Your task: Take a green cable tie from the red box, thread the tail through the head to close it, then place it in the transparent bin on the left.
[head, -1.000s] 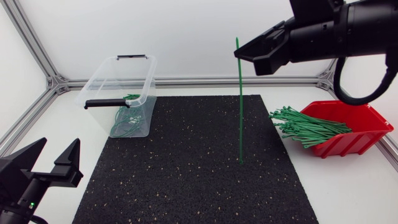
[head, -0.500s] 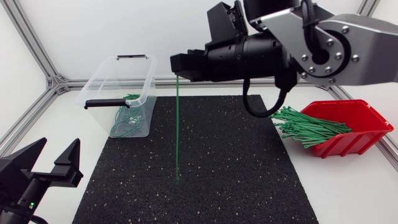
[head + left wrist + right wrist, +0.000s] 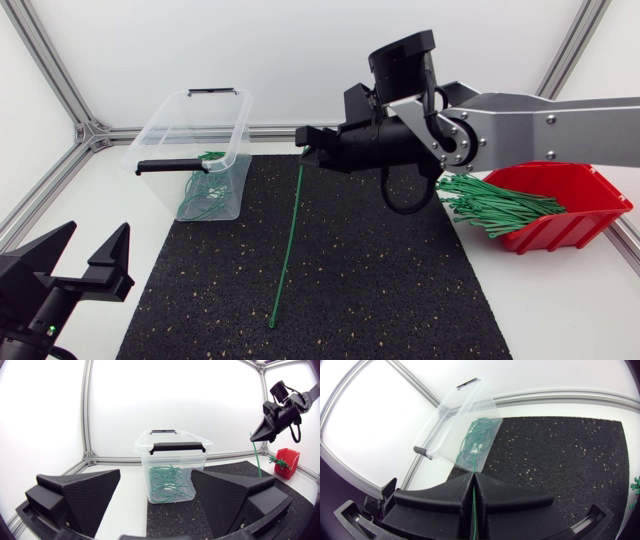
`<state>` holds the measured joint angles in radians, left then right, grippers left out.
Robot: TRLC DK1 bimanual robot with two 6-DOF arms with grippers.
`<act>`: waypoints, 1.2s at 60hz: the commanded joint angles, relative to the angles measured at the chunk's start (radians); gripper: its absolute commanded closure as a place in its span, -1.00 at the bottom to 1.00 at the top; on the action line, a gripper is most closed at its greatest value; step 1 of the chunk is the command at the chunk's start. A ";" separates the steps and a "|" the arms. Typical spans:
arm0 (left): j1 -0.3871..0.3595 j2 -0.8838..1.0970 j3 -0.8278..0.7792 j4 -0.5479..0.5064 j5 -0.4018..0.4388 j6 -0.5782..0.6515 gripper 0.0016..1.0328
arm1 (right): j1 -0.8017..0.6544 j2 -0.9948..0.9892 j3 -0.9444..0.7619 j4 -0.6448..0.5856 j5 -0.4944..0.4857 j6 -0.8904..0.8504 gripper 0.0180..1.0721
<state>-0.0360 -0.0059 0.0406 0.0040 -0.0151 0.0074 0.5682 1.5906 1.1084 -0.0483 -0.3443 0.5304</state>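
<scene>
Tie pinched in right gripper, upright (slight lean).

Rough speckled black mat; glossy clear plastic bin.

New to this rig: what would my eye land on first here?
The right claw hangs above the black mat, shut on a long green cable tie that slants down to it. The red box at the right bristles with green ties, and the transparent bin at the back left holds looped ones. The left claw sits open at the near left corner.
</scene>
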 commanded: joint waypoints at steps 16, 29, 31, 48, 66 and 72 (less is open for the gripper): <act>-0.004 0.006 -0.038 -0.025 0.004 -0.004 -0.92 | -0.083 -0.038 -0.151 0.004 -0.004 -0.053 0.60; -0.001 0.006 -0.038 -0.025 0.006 -0.004 -0.92 | -0.090 -0.119 -0.194 -0.039 0.051 -0.168 0.20; 0.001 0.006 -0.038 -0.027 0.004 -0.004 -0.92 | -0.090 -0.138 -0.194 -0.047 0.074 -0.210 0.19; -0.001 0.006 -0.038 -0.027 0.006 -0.004 -0.92 | -0.110 -0.193 -0.110 -0.208 0.123 -0.537 -0.25; -0.001 0.007 -0.038 -0.029 0.006 -0.004 -0.92 | 0.009 -0.126 -0.022 -0.372 0.154 -0.883 -0.74; 0.001 0.007 -0.038 -0.029 0.006 -0.004 -0.92 | 0.042 -0.103 -0.001 -0.417 0.165 -0.938 -0.78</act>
<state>-0.0360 -0.0059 0.0406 0.0040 -0.0151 0.0074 0.5884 1.4544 1.0794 -0.4324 -0.1909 -0.3309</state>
